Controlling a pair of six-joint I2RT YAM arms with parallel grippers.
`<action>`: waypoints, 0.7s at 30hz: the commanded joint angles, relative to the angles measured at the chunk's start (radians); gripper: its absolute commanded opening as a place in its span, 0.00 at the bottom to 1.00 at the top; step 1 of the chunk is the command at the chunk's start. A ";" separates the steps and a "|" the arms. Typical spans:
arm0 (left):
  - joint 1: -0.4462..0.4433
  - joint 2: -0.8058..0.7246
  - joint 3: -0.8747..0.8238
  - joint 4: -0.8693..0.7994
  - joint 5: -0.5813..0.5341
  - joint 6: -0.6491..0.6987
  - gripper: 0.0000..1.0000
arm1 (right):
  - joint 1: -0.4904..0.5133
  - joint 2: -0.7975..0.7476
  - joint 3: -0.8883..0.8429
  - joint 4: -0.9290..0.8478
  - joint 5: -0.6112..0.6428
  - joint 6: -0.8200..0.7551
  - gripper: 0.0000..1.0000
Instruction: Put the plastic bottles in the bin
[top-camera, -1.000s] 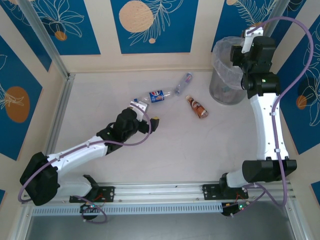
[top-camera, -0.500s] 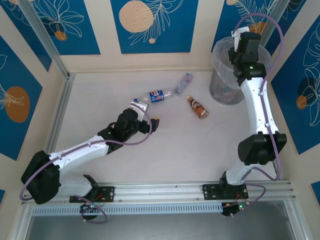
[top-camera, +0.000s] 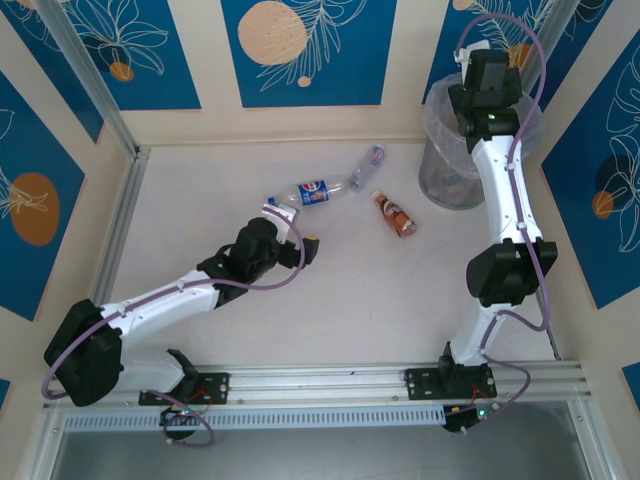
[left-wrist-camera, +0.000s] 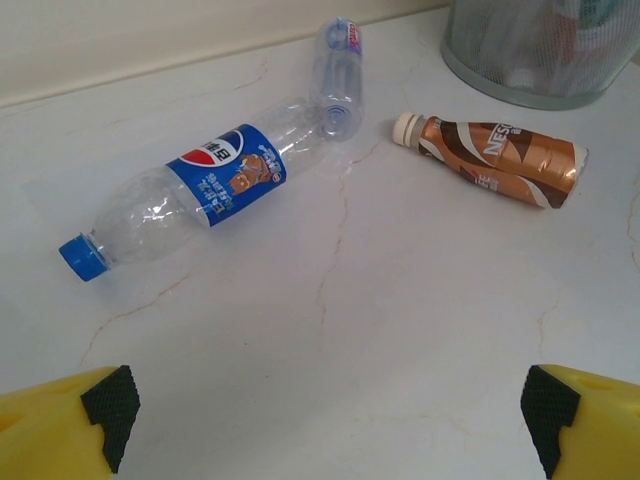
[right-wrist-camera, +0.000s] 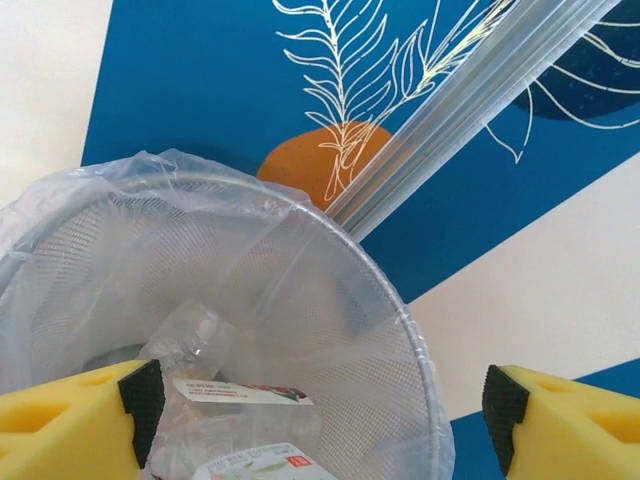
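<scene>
**Three on the table (top-camera: 200, 200), more in the bin (top-camera: 443, 185)**

One is the blue bottle (left-wrist-camera: 225, 170). It has a blue label and a blue cap, and it lies flat. The clear bottle (left-wrist-camera: 337, 75) lies just behind it, and their ends touch. The brown bottle (left-wrist-camera: 500, 160) has a white cap. It lies flat near the bin, apart from the other two.

The bin stands at the far right of the table. It is grey mesh with a clear bag (right-wrist-camera: 150, 170) inside. More bottles (right-wrist-camera: 240, 400) lie down in the bag.

The left fingers (left-wrist-camera: 60, 430) are well above the table, near the blue bottle but not touching it. They are spread wide and hold nothing.

The right fingers (right-wrist-camera: 60, 420) are up above the bin. They are spread wide too, with nothing between them.
</scene>
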 joint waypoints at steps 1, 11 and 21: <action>0.012 -0.017 0.001 -0.010 -0.006 -0.020 0.99 | 0.005 -0.010 0.034 -0.037 0.008 0.040 0.88; 0.013 -0.008 0.005 -0.023 -0.024 -0.035 0.99 | 0.010 -0.109 -0.005 -0.165 -0.142 0.282 1.00; 0.016 0.032 -0.003 0.010 -0.022 -0.019 0.99 | -0.077 -0.415 -0.399 -0.110 -0.336 0.579 1.00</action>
